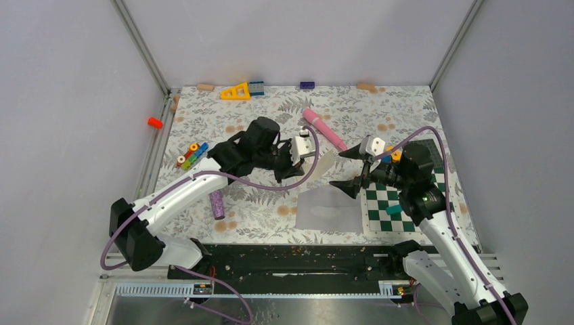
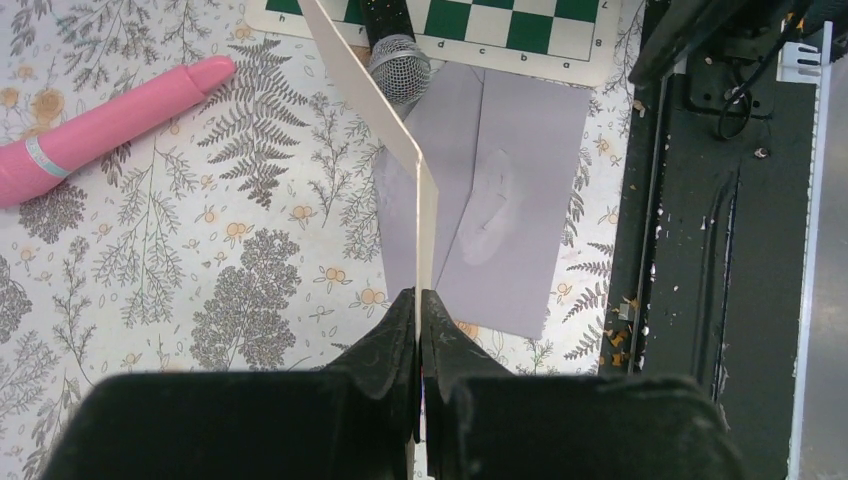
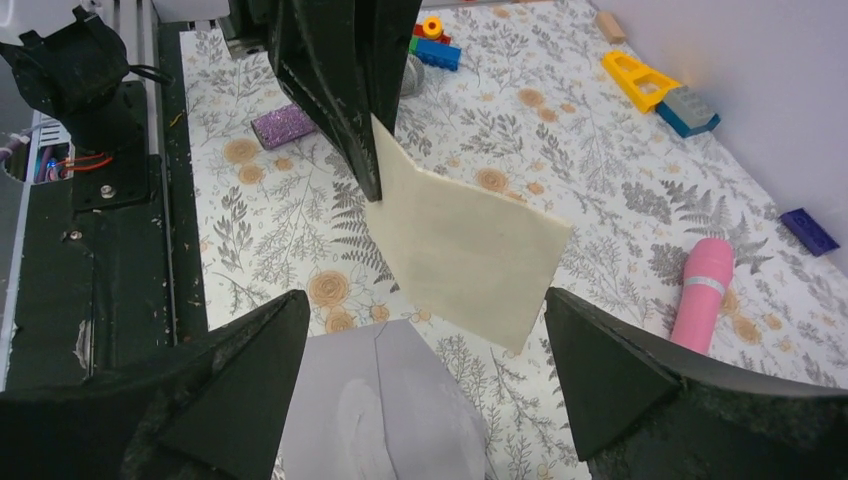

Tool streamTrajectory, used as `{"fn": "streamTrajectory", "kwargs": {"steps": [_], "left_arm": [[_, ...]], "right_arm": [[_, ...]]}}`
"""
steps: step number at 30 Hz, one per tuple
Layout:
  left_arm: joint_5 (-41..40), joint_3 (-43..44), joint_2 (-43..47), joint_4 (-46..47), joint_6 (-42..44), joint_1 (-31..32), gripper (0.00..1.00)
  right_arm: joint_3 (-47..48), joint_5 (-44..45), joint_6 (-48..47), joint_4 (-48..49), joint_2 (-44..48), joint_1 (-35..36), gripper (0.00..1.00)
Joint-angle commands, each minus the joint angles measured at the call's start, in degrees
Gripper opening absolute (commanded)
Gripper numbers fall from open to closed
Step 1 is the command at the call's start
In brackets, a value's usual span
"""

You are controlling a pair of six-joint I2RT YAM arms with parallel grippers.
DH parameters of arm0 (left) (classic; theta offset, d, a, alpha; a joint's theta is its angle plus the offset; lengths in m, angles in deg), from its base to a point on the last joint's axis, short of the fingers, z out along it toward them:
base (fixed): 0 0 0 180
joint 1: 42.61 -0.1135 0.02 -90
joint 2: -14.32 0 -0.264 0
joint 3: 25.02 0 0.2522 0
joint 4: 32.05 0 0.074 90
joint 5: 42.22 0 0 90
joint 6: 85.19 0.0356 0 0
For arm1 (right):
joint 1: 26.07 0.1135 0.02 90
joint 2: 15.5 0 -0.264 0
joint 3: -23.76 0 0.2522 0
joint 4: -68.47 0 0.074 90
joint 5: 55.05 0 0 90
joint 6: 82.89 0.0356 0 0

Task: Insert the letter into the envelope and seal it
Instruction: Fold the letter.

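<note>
Lying flat: envelope [image 1: 329, 208], pale grey-lavender, whitish smudge at centre, partly cropped in right wrist view. Letter [image 3: 465, 250], cream, pinched by left gripper [image 2: 418, 295]; right gripper [image 3: 425, 300] spread.

Envelope [image 1: 329, 210] lies flat on the table [image 1: 271, 210], centre, toward the near edge. Checkerboard mat [image 1: 379, 220] lies just beside it on the right, with a small block [image 1: 393, 210] on the mat. Letter [image 3: 465, 245] is held on edge, above and behind the envelope, pinched in the left gripper [image 2: 418, 310] on its left. Right gripper [image 1: 340, 169] stands to its right, apart from it. Long cylinder [image 1: 323, 128] lies behind the letter. Short cylinder [image 1: 216, 204] lies left of the envelope, with a block stack [image 1: 191, 154] behind that. Triangular block [image 1: 235, 91] sits at the far edge.
</note>
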Motion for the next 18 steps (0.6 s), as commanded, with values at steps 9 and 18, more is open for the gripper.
{"fn": "streamTrajectory", "kwargs": {"steps": [9,18], "left_arm": [[5.2,-1.3,-0.1,5.4,-3.9,-0.2,0.0],[7.2,-1.1,-0.4,4.6,-3.6,0.9,0.0]], "right_arm": [[-2.7,-3.0,2.6,6.7,-4.1,1.3,0.92],[-2.8,-0.2,1.3,7.0,-6.5,5.2,0.92]]}}
